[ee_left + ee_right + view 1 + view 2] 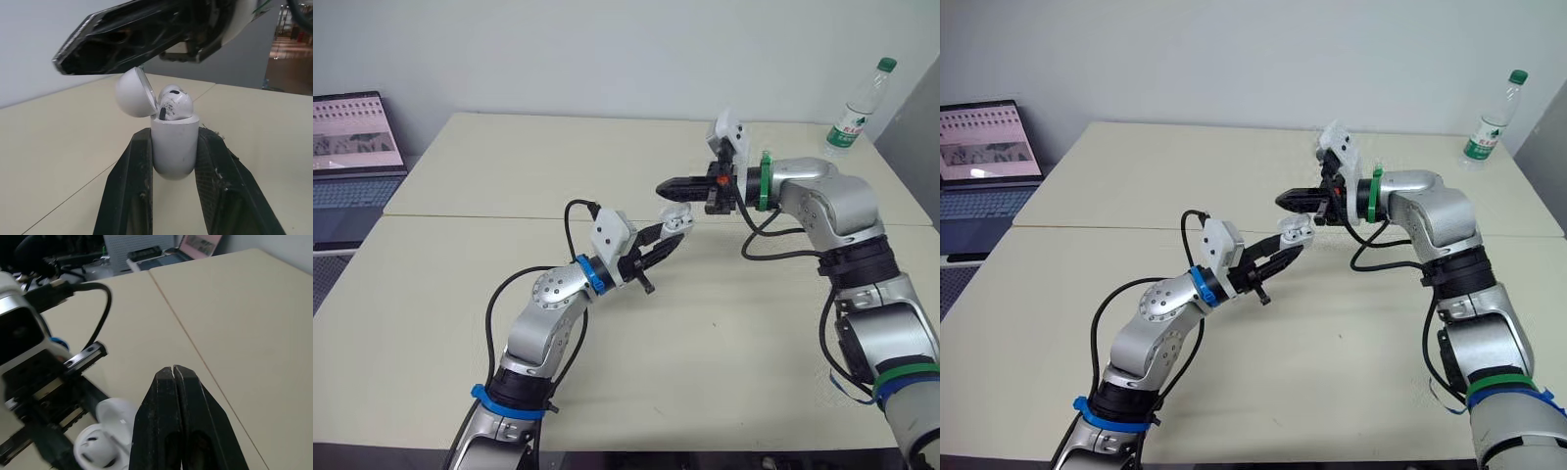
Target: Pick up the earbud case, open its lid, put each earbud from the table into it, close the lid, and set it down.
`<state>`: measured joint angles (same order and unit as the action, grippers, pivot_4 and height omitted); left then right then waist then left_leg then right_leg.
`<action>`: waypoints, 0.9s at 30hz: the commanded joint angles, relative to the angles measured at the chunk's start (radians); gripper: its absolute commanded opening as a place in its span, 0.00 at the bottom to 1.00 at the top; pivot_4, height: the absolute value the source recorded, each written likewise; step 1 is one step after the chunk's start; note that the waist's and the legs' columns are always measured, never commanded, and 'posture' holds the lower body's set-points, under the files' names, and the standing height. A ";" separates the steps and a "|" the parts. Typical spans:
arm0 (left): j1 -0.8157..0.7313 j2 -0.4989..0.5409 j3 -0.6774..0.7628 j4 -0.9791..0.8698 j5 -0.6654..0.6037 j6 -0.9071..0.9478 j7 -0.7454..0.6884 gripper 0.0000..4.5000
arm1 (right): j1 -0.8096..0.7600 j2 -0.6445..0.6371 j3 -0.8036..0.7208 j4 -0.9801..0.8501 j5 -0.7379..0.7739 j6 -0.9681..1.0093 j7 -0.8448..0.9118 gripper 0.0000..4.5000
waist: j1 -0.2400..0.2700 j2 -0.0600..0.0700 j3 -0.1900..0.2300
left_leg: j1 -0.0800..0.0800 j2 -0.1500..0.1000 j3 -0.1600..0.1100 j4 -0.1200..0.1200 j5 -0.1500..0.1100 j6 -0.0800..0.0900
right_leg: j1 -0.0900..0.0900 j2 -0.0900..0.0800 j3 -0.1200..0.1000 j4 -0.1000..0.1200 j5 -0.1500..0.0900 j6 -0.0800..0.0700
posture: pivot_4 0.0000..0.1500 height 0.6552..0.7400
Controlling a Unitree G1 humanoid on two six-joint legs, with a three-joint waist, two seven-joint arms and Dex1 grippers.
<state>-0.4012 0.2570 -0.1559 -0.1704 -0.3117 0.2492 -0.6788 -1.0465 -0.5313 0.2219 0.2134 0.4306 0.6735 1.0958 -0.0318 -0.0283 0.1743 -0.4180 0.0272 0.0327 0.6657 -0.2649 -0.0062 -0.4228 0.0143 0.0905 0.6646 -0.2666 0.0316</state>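
Note:
My left gripper (668,233) is shut on the white earbud case (174,143), holding it above the table's middle. The case's lid (135,92) stands open, and white earbuds (175,105) sit in its top. Just above the case, my right gripper (664,186) is shut with nothing between its fingers; its tips point toward my left. The right wrist view looks down past those shut fingers (172,396) onto the open case (105,438) and the left gripper below.
A clear water bottle (858,110) with a green cap stands at the table's far right corner. A laptop (352,137) sits off the table's left side. A seam (489,216) runs across the cream table.

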 commanded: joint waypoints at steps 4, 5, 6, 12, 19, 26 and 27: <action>-0.008 0.003 0.025 -0.022 -0.002 -0.028 0.006 0.18 | 0.043 -0.080 0.010 -0.133 -0.034 0.015 0.062 0.01 | 0.002 0.000 0.000 | 0.000 0.000 -0.001 0.000 0.000 0.000 | 0.000 -0.001 -0.002 0.000 0.000 0.000 | 1.00 1.00; -0.009 0.004 0.027 -0.022 -0.003 -0.027 0.006 0.18 | 0.054 -0.088 0.009 -0.145 -0.036 0.018 0.062 0.01 | 0.002 0.000 0.000 | 0.000 0.000 -0.001 0.000 0.000 0.000 | 0.000 -0.001 -0.002 -0.001 0.000 0.000 | 1.00 1.00; -0.010 0.006 0.026 -0.022 -0.001 -0.028 0.006 0.18 | 0.065 -0.095 0.005 -0.155 -0.038 0.019 0.061 0.01 | 0.002 0.000 0.000 | 0.000 0.000 -0.001 0.000 0.000 0.000 | 0.000 -0.001 -0.002 -0.001 0.000 0.000 | 1.00 1.00; -0.011 0.013 0.010 -0.018 0.000 -0.033 -0.018 0.18 | 0.022 -0.033 -0.090 -0.112 -0.009 0.058 -0.038 0.01 | -0.002 0.000 0.000 | 0.001 0.000 0.000 0.000 0.000 0.000 | 0.001 -0.001 -0.002 0.001 0.001 -0.001 | 1.00 1.00; -0.014 0.014 -0.002 -0.011 0.005 -0.045 -0.046 0.18 | -0.037 0.012 -0.080 0.009 -0.059 0.031 -0.079 0.01 | 0.001 0.000 0.000 | 0.001 0.000 -0.001 0.001 0.000 0.000 | 0.001 -0.001 -0.002 0.001 0.001 -0.002 | 1.00 1.00; -0.007 0.022 0.006 -0.026 0.004 -0.046 -0.051 0.18 | -0.014 -0.016 0.022 0.019 -0.143 -0.043 0.024 0.01 | 0.001 0.000 0.000 | 0.001 0.000 0.000 0.001 0.000 0.000 | 0.001 -0.001 -0.002 0.001 0.001 -0.002 | 1.00 1.00; -0.006 0.023 0.006 -0.027 0.005 -0.046 -0.051 0.18 | -0.010 -0.020 0.031 0.016 -0.152 -0.058 0.039 0.01 | 0.001 0.000 0.000 | 0.001 0.000 0.000 0.001 0.000 0.000 | 0.001 -0.001 -0.002 0.001 0.001 -0.002 | 1.00 1.00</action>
<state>-0.3999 0.2790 -0.1532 -0.1580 -0.3059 0.2276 -0.7295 -1.0476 -0.5393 0.2546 0.2575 0.2885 0.6468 1.1069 -0.0309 -0.0281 0.1743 -0.4169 0.0271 0.0323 0.6664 -0.2647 -0.0064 -0.4222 0.0133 0.0881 0.6660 -0.2654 0.0297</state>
